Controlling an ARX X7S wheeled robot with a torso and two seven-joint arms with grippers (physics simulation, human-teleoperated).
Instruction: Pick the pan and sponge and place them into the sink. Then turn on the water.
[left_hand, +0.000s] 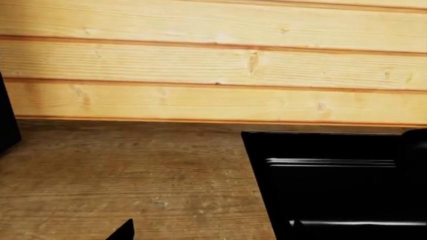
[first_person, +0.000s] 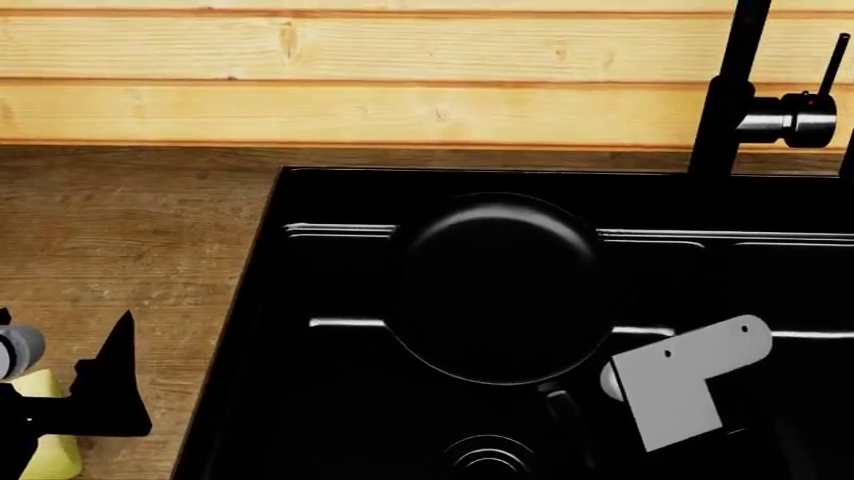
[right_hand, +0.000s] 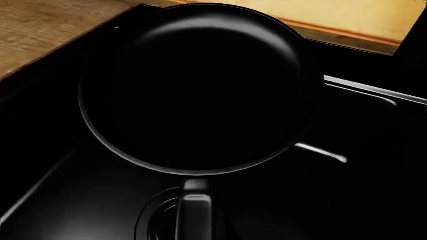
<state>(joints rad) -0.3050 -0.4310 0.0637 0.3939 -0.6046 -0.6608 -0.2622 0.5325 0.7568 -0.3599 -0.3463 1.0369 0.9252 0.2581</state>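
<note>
- Desk (first_person: 120, 230): brown wood planks, pale plank wall behind. It carries the sink on your right and the sponge at the near left edge of the head view.
- Sink (first_person: 267, 300): glossy black, filling most of the head view. A ringed drain (first_person: 487, 458) shows at the bottom. The faucet (first_person: 731, 90) stands at the back right with its side lever (first_person: 830, 65); no stream is visible, so judge the water as not yet on.
- Pan (first_person: 501, 285): over the left basin, handle (right_hand: 192, 210) pointing back toward you. Black on black, but it looks to be held above the basin floor.
- Right claw: not clearly visible. The right wrist view looks straight down the handle and the grey arm link (first_person: 687, 385) sits just beside it, which suggests a grip, but the fingers don't show. With the pan held up, it is likely clamped.
- Left claw (first_person: 100, 400): dark shapes low at the left, just beside the sponge. Whether it is apart or together cannot be read.
- Sponge (first_person: 47, 440): pale yellow, on the desk, outside the sink, partly hidden by the left claw. Still to be moved.
- Risks, as judgement: release the pan while it is high and it may drop and slide, or tip on the basin edge. The sponge is small and near the desk edge, so a skewed approach could nudge it off. A wide swing toward the lever could clip the faucet.
</note>
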